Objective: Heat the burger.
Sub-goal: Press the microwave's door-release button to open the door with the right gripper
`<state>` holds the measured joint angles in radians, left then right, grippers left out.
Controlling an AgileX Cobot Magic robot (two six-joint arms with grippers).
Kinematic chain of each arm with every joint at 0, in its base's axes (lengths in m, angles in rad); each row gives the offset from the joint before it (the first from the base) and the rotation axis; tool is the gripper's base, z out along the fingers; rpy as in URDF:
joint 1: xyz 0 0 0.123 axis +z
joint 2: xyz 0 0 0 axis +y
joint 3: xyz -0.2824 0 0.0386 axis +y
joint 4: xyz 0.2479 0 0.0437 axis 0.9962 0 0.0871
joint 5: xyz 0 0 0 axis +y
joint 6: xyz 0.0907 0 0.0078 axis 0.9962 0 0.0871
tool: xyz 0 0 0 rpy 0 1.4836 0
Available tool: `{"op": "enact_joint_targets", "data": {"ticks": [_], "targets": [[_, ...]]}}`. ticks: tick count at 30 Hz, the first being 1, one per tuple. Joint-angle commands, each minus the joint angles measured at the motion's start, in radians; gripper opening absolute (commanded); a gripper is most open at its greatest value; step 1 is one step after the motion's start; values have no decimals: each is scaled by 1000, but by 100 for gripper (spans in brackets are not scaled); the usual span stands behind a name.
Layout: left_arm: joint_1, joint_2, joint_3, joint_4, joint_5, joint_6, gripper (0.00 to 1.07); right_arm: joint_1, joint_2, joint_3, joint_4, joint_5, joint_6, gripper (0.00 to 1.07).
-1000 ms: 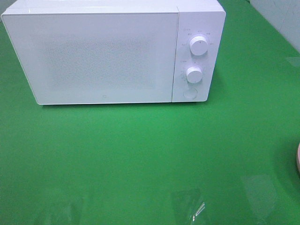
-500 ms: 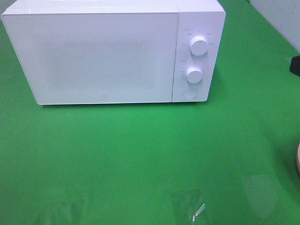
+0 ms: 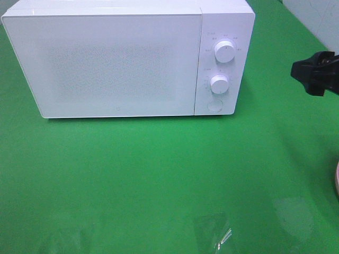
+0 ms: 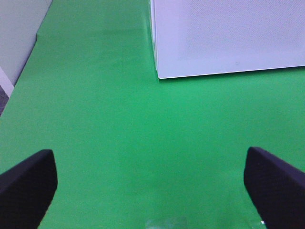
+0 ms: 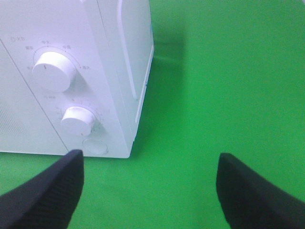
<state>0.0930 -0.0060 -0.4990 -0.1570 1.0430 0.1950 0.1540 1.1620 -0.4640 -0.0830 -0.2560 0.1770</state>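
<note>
**Kid:** Where are your arms?

**Me:** My right gripper [image 5: 150, 160] hangs off to the right of the microwave [image 3: 106, 63]. It does not touch it, and its tips point at the knob side. Its two fingers are spread, and only the green table [image 3: 159, 174] shows between them. My left gripper [image 4: 148, 157] hangs over the table, near and to the left of the microwave. Its fingers are spread very wide, with nothing in them.

**Kid:** How many things can you count?

**Me:** One microwave, with its door shut. Two knobs, the top knob [image 3: 225, 52] and the lower knob [image 3: 219, 83]. One round button [image 3: 214, 105] under them. Two grippers, with two dark fingers each.

**Kid:** Do all the cameras see the same?

**Me:** No. The high camera shows the whole front of the microwave and my right gripper at the right edge, but not my left one. My left wrist camera shows just the near left corner of the door. My right wrist camera shows the knobs close up and the microwave's right side wall.

**Kid:** And the burger?

**Me:** I cannot tell where it is. No camera shows it.
</note>
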Motion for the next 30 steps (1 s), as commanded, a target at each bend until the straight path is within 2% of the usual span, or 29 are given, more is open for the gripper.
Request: {"op": "enact_joint_targets", "data": {"ticks": [1, 7, 12, 13, 15, 16, 17, 18, 19, 20, 25, 30], "targets": [[-1, -23, 3, -3, -5, -7, 100, 0, 60, 4, -5, -122, -9, 75], [-1, -23, 3, -3, -5, -7, 100, 0, 177, 4, 7, -285, -16, 75], [-1, -23, 3, -3, -5, -7, 100, 15, 298, 4, 106, -433, -120, 75], [-1, -23, 3, -3, -5, -7, 100, 53, 341, 4, 174, -497, -205, 75], [-1, -23, 3, -3, -5, -7, 100, 77, 365, 4, 211, -536, -252, 75], [-1, -23, 3, -3, -5, -7, 100, 123, 407, 4, 294, -607, -332, 75], [-1, -23, 3, -3, -5, -7, 100, 123, 407, 4, 294, -607, -332, 75], [-1, -23, 3, -3, -5, -7, 100, 168, 449, 4, 377, -684, -378, 75], [-1, -23, 3, -3, -5, -7, 100, 168, 449, 4, 377, -684, -378, 75], [-1, -23, 3, -3, -5, -7, 100, 210, 481, 4, 454, -739, -392, 75], [-1, -23, 3, -3, -5, -7, 100, 278, 510, 4, 540, -786, -392, 75], [-1, -23, 3, -3, -5, -7, 100, 395, 520, 4, 621, -848, -396, 75]]}}
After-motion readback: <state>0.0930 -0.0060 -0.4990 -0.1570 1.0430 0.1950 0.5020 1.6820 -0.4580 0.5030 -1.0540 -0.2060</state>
